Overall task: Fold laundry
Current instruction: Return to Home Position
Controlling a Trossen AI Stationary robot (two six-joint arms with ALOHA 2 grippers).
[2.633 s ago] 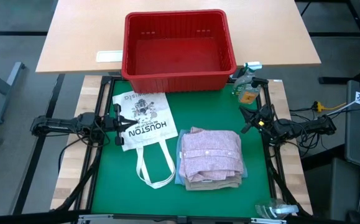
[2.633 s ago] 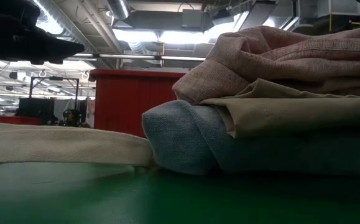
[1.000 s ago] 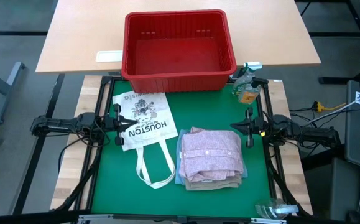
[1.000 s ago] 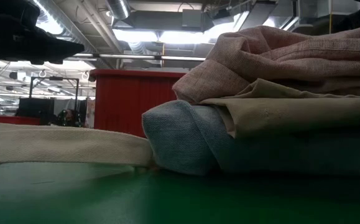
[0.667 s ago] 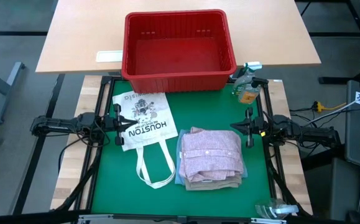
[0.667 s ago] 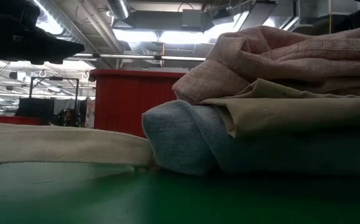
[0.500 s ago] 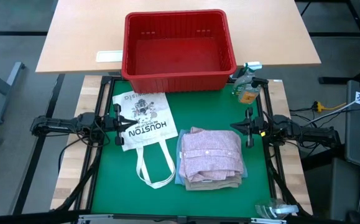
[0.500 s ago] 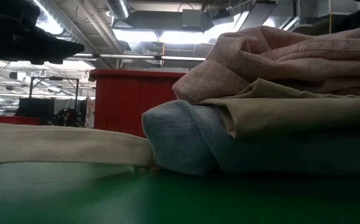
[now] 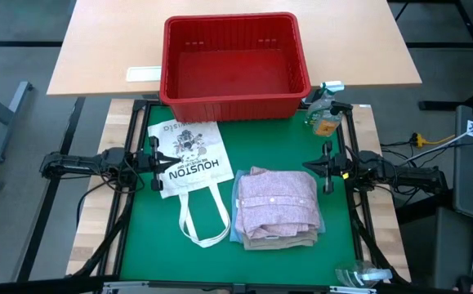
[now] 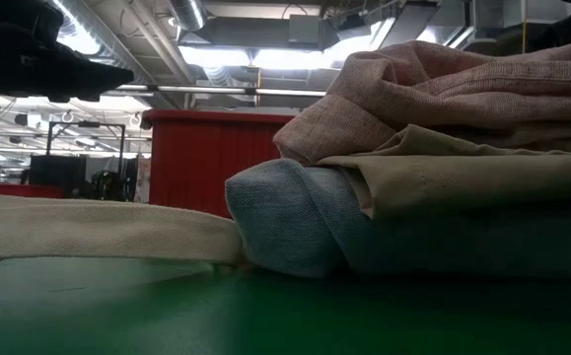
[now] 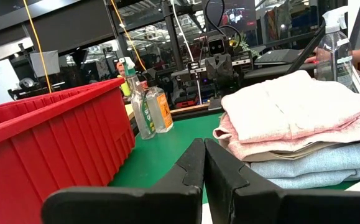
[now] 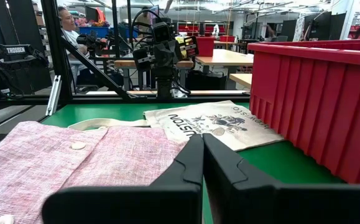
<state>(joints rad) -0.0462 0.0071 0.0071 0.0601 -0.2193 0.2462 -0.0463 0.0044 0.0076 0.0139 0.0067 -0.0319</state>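
Left gripper [image 9: 155,160] and right gripper [image 9: 325,167] hang closed, empty, at opposite mat [image 9: 277,143] edges. Shirt [image 9: 277,198] tops the folded pile [image 10: 413,197] between them. Homing looks done; any next move should stay clear of the pile.

Laundry stack [image 9: 275,214]: one folded pile on the desk's green mat [image 9: 277,143], near side, right of centre. Top: pink-mauve heathered shirt [image 9: 277,198], button placket up, lying flat. Middle: tan cloth piece [image 10: 463,182], edge showing at the near side. Bottom: light blue denim jeans [image 10: 295,227], rounded fold at the left end, resting on the mat.
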